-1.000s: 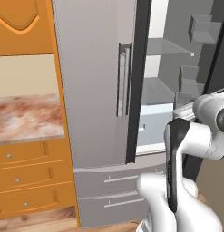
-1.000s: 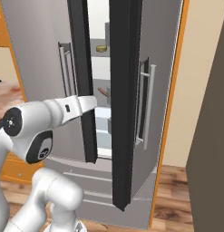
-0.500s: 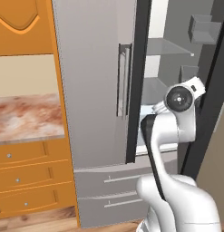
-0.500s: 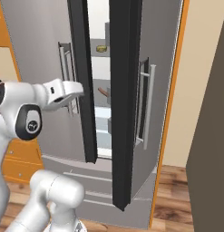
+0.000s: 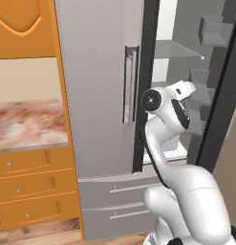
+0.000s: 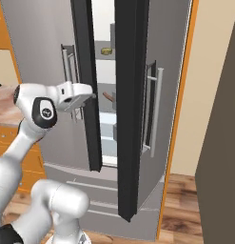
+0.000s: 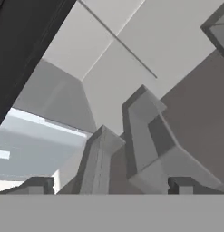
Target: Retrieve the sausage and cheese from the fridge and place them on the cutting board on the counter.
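The gripper (image 7: 111, 186) sits in the gap of the fridge (image 5: 100, 95), door bins (image 7: 145, 136) ahead; the sausage (image 6: 108, 96) lies on a shelf beyond; the marble counter (image 5: 28, 124) is off left.

Both base views look forward from behind the arm, left and right, sharing the open fridge (image 5: 100, 95). The hand view sits close, facing its door bins (image 7: 145, 131).

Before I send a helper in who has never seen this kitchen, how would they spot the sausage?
Find the tall grey fridge with its doors ajar, and look through the gap between the dark door edges in the right base view. On a shelf about halfway up lies the sausage, a slim reddish-brown link. The round tan item on the shelf above is paler and squat, not long.
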